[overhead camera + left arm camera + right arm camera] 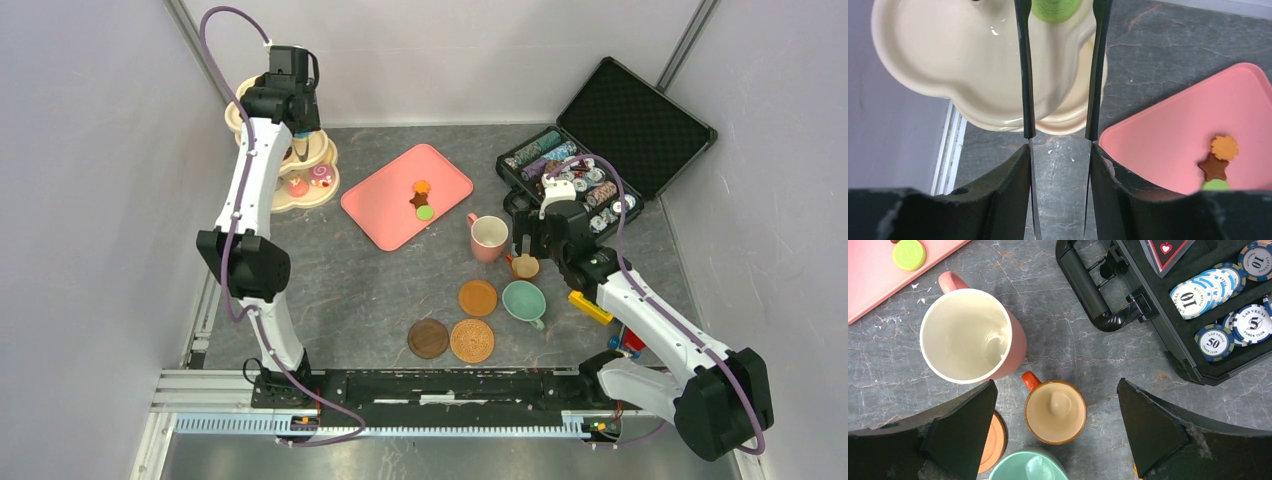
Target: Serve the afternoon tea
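The cream three-tier stand (328,160) stands at the far left; my left arm hides its knob. My left gripper (299,126) hangs over it. In the left wrist view its thin fingers (1024,75) stand narrowly apart over a cream tier (948,55), with a green pastry (1055,9) between them at the top edge. Pink pastries (320,175) lie on the bottom tier. The pink tray (385,205) holds orange, brown and green pastries (1224,147). My right gripper (1056,385) is open above the brown cup (1055,412), between the pink cup (968,335) and the teal cup (1028,467).
Three round coasters (477,297) lie in front of the cups. An open black case of poker chips (620,120) stands at the far right, its handle (1088,290) close to the cups. A yellow block (590,306) lies beside my right arm. Grey walls enclose the table.
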{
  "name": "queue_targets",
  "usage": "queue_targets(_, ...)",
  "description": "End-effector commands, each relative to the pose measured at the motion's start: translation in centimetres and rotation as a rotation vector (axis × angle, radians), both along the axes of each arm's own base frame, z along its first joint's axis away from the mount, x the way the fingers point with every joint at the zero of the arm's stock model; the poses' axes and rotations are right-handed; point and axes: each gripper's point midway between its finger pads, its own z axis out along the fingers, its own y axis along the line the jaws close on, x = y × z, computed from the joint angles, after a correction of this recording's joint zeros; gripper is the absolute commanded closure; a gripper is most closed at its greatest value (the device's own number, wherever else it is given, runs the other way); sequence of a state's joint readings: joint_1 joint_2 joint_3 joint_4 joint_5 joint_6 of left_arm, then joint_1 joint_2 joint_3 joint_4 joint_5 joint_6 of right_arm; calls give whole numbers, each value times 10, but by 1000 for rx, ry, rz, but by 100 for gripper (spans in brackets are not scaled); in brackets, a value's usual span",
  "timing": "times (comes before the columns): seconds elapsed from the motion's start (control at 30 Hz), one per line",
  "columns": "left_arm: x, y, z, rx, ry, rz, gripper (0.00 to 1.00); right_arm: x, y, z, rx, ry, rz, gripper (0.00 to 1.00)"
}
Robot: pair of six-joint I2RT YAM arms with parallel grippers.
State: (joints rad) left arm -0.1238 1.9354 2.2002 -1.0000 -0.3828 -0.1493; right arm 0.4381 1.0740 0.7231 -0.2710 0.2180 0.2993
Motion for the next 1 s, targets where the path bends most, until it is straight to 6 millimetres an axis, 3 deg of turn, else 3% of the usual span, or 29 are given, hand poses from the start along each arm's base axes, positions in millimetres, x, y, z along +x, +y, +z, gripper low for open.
queue_targets(0.0,-14,-16,59,-86,-142,-83,50,9,7,24,37,-57,4,2)
queue_targets(0.2,-44,-57,71,-205,-152,-236,52,8,6,28,41,-71,4,2)
queue_targets(0.37,-77,-97,59,-262,-105,-363,51,7,5,30,41,-78,6,2)
queue_targets(0.53,-107,-142,29,-310,-14,-457,50,4,4,30,43,-89,7,2)
queue_targets(0.67,-120,-179,-5,-335,65,-508,49,3,4,29,46,-87,13,2)
queue_targets(0.97,-119,-232,-77,-386,228,-551,48,-3,-2,34,31,-114,10,2)
